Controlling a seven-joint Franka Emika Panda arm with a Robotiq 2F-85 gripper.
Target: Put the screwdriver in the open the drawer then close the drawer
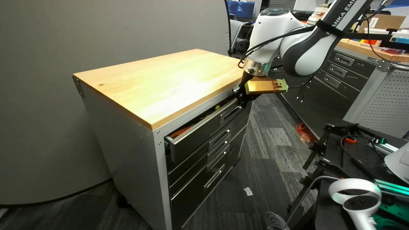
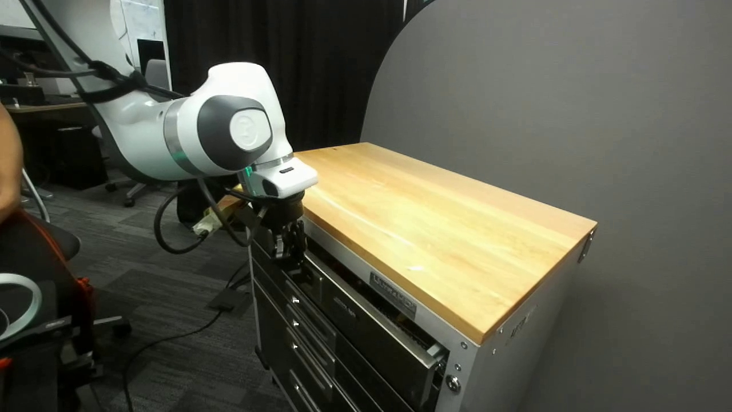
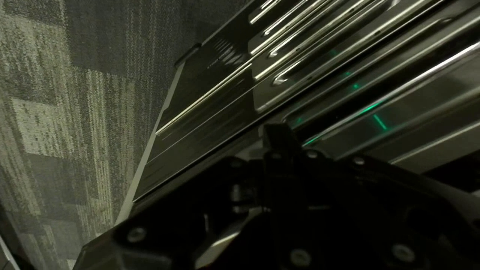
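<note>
White hand controller [image 1: 359,206], nearest in an exterior view, on a black bench [image 1: 329,217]; grey patterned carpet [image 1: 262,166] with a white scrap [image 1: 248,191]; orange cord [image 1: 305,132] beside a dark tool chest [image 1: 332,70]; curved grey partition [image 1: 127,32] behind a grey cabinet [image 1: 118,134] with a pale wooden worktop [image 1: 166,80], glossy under light; screwdriver: not identifiable with certainty; a small yellow spot [image 1: 217,108] shows inside the drawer [image 1: 198,134], and whether this belongs to it cannot be told; drawer: topmost of the stack, partly out, dark-fronted, silver-lipped, containing orange items [image 1: 180,131] and others too dim to name; gripper [image 1: 244,103], pointing down, at the far part of its front.

In an exterior view, black curtain [image 2: 274,34] to the rear and a person's arm [image 2: 8,166] at the edge; worktop bearing a small whitish mark [image 2: 416,268] near its front; drawer standing out beneath a nameplate [image 2: 393,294], contents in shadow; white robot arm [image 2: 223,131] above, gripper at the drawer's front.

In the wrist view, dimly lit, carpet at the left; lower drawers [image 3: 221,93], silver-handled, stacked beside it; green glints [image 3: 380,122] on the metal; gripper's fingers [image 3: 279,137] black, narrow, set close together beside a bright silver edge [image 3: 423,77]; whether they touch it cannot be told.
</note>
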